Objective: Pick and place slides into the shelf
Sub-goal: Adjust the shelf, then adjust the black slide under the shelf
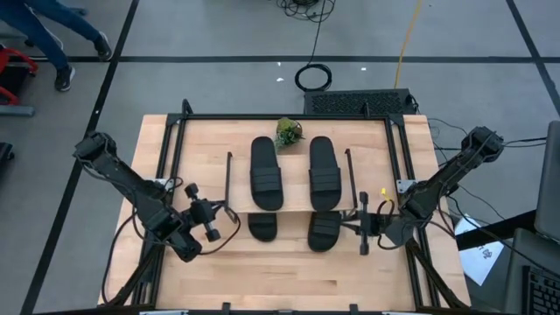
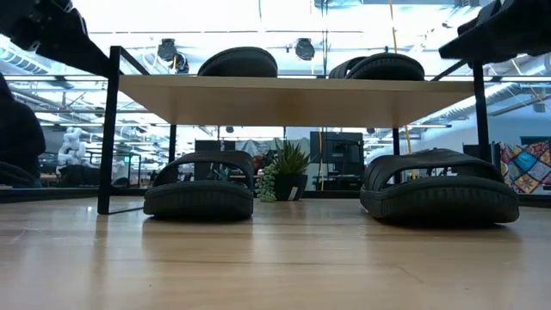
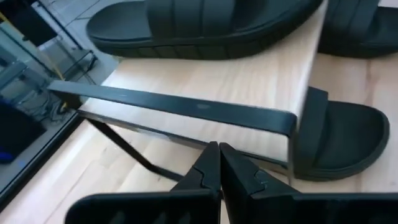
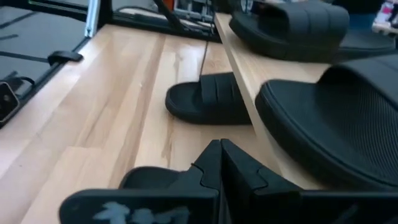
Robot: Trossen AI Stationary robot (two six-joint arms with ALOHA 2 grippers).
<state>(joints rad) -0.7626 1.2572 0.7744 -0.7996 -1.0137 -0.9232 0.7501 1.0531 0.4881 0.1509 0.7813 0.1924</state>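
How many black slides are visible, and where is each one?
4. Two slides lie side by side on the shelf's top board; two sit beneath it, ends sticking out in front. None seems hidden.

Left pincer and right pincer both closed, arms low, angled inward.

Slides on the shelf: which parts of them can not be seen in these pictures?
- Two lower slides: high view shows only their near ends; the shelf's top board covers the rest.
- Two upper slides: low view shows only their tops; the board's edge hides their soles.
- Left wrist view: the top picture edge cuts the upper slide.
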